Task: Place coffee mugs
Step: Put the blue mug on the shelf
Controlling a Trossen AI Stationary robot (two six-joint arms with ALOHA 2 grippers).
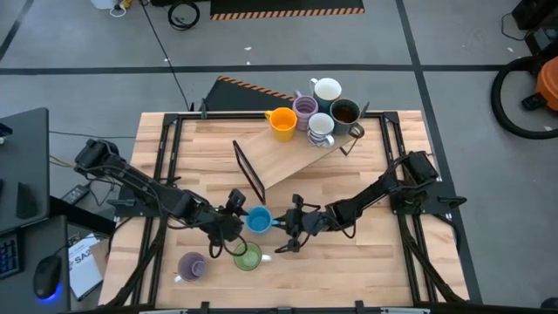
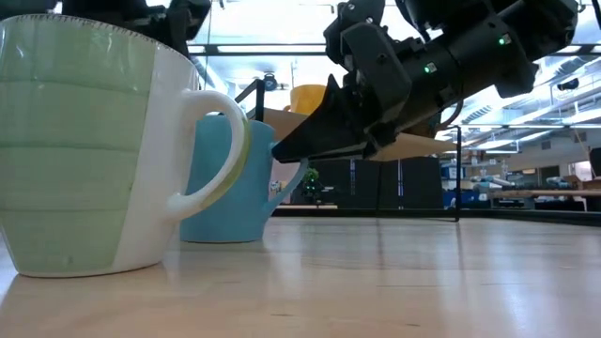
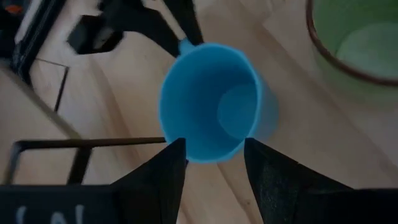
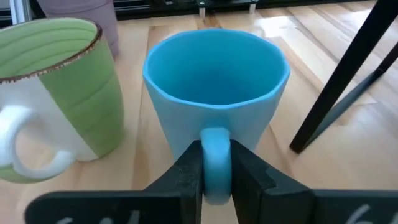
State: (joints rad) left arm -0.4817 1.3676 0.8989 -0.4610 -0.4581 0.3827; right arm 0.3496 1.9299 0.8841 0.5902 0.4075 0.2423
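Your right claw (image 4: 216, 177) pinches the blue mug (image 4: 214, 93) handle, lower centre; left claw (image 3: 214, 158) open beside it. Five mugs (image 1: 316, 112) wait upper right.

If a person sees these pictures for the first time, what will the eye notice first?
First, the blue mug near the table's front middle: the right gripper is shut on its handle, while the open left gripper sits at its opposite side. A green mug stands just in front of it, a purple mug further left. At the far edge, a cluster of mugs waits on a raised board.
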